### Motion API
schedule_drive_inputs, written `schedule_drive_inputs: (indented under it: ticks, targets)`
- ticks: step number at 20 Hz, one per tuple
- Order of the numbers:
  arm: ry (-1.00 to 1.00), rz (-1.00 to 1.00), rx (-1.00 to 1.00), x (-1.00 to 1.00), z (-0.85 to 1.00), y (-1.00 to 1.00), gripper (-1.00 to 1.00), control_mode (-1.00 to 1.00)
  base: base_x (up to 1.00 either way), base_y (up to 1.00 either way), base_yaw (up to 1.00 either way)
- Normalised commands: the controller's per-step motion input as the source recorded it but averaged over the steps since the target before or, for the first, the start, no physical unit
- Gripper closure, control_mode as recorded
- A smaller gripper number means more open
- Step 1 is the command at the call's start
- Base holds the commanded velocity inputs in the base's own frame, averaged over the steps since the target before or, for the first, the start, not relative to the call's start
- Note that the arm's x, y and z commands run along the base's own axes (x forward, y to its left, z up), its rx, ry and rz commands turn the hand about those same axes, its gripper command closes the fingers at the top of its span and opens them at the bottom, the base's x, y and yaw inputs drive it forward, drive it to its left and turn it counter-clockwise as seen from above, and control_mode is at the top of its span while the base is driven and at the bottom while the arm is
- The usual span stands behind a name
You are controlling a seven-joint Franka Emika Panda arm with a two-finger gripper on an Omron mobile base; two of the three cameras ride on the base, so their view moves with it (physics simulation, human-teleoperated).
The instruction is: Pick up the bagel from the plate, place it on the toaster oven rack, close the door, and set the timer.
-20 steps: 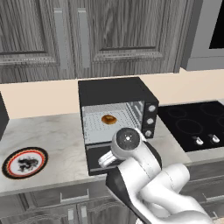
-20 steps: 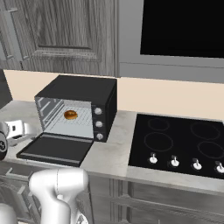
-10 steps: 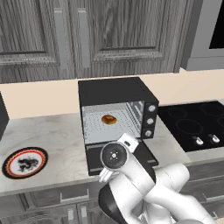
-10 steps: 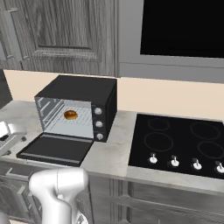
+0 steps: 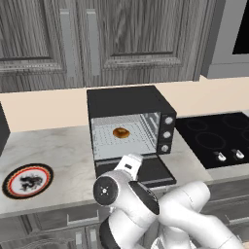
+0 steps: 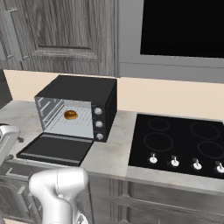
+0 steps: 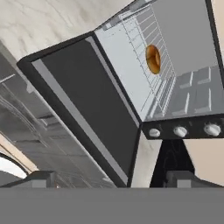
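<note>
Bagel (image 5: 120,132) flat on the rack (image 5: 124,138) inside the oven (image 5: 127,121), hole facing up, no long axis to speak of; beyond the gripper (image 7: 111,177), deep in the cavity, well apart from the fingertips (image 7: 41,178). Door (image 7: 87,105) dropped fully open and lying level, just ahead of the gripper, its long edge running across the oven front, outer lip nearest the fingertips. Three knobs (image 7: 180,131) in a column beside the cavity. Plate (image 5: 27,180) bare on the counter (image 5: 63,160), off to the side, well apart from the gripper. Arm folded low in front of the counter edge, elbow bulging forward, hand rolled so the oven sits tilted in the hand view. Jaws spread wide, gripping nothing, touching nothing. Cooktop (image 6: 181,142) on the oven's far side.
</note>
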Motion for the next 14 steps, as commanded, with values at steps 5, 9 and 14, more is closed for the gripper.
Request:
schedule_drive_inputs:
  ticks: [5,9,14]
  targets:
    - [0.00,0.00,-0.24,-0.05,-0.19,0.05,-1.00,-1.00,0.00,0.00,0.00]
    - [-0.01,0.00,-0.12,-0.09,-0.20,0.00,-1.00,-1.00,0.00,0.00,0.00]
    - [0.00,0.00,-0.05,-0.01,-0.02,0.00,-1.00,-1.00,0.00,0.00,0.00]
